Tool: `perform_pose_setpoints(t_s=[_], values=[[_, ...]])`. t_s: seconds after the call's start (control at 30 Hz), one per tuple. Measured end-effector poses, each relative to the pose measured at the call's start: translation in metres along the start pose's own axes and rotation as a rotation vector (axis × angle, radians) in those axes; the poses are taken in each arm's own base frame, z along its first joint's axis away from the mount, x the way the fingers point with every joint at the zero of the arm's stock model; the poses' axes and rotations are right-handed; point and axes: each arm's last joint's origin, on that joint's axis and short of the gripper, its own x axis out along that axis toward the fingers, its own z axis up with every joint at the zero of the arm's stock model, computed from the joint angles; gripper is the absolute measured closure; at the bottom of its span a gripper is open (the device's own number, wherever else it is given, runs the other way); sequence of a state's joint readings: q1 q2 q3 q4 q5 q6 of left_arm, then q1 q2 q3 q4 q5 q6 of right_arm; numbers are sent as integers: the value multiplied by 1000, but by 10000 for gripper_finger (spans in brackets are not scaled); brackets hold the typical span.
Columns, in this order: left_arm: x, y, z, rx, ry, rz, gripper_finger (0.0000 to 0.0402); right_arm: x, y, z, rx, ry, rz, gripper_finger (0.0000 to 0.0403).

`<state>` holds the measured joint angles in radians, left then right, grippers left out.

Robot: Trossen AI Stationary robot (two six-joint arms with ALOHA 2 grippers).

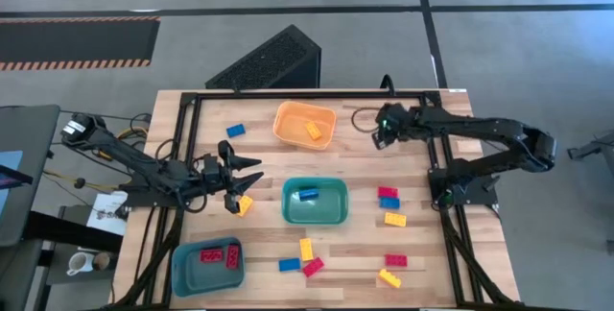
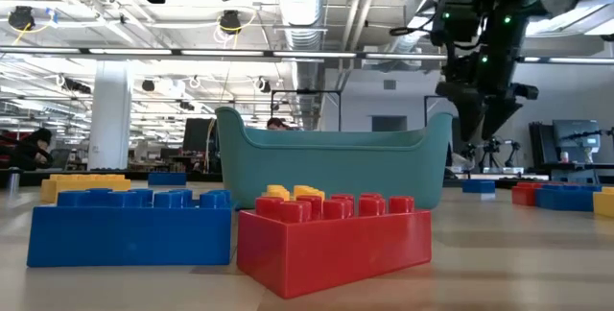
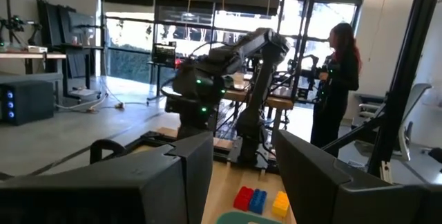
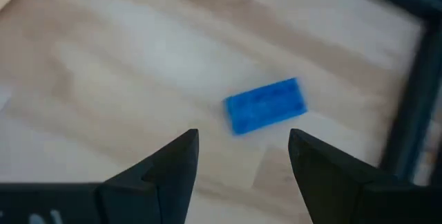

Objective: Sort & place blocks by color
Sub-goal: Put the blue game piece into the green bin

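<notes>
Sorting partly done: orange bin [image 1: 288, 131] holds one yellow, teal bin [image 1: 291, 211] one blue, blue bin [image 1: 187, 270] two reds. About ten blocks [image 1: 391, 219] loose on table [image 1: 432, 277]. Left gripper [image 1: 245, 177] parted, empty; right gripper [image 4: 243, 156] wide above a blue block [image 4: 266, 105].

Red, yellow and blue blocks [image 1: 305, 249] scattered flat across tabletop, some lying inside bins

Desk [image 1: 422, 253]: light wood planks, smooth matt finish with visible grain. Blocks [image 2: 334, 237]: studded moulded plastic, smooth with a slight sheen. Teal bin [image 2: 336, 162]: smooth plastic, semi-gloss. Orange bin [image 1: 288, 124]: smooth plastic. Right gripper [image 4: 243, 160]: fingers dark, matt plastic.
</notes>
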<state>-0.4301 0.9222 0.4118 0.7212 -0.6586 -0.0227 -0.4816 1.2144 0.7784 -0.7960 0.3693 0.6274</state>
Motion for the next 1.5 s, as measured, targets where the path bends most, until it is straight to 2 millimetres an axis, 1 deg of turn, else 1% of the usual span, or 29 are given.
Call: perform_pose_setpoints(t_s=[0.1, 0.2, 0.3, 0.47, 0.63, 0.93, 1.07, 1.17, 1.27, 1.4, 1.5], values=[[0, 0, 0, 0, 0, 0, 255, 6, -7, 11, 98, -29, 1, 154], [0, 0, 0, 0, 0, 0, 255, 13, -12, 19, 148, -43, -6, 154], [0, 0, 0, 0, 0, 0, 255, 28, -22, 22, 210, -28, -30, 154], [0, 0, 0, 2, 2, -1, 255, 59, -36, 15, 337, 7, 0, 154], [0, 0, -1, 5, 6, -1, 255, 78, -42, 6, 447, 16, -17, 154], [0, 0, -1, 5, 6, 4, 255, 102, -34, 3, 420, 67, -43, 154], [0, 0, -1, 5, 6, 4, 255, 106, -27, 2, 357, 74, -31, 154], [0, 0, -1, 6, 6, 4, 255, 103, -21, 3, 278, 69, -21, 154], [0, 0, -1, 13, 7, 4, 255, 97, -18, -1, 228, 101, 2, 154], [0, 0, -1, 14, 7, 4, 255, 90, -19, -6, 238, 154, 9, 154], [0, 0, -1, 14, 7, 4, 255, 88, -21, -9, 258, 181, -2, 154]])
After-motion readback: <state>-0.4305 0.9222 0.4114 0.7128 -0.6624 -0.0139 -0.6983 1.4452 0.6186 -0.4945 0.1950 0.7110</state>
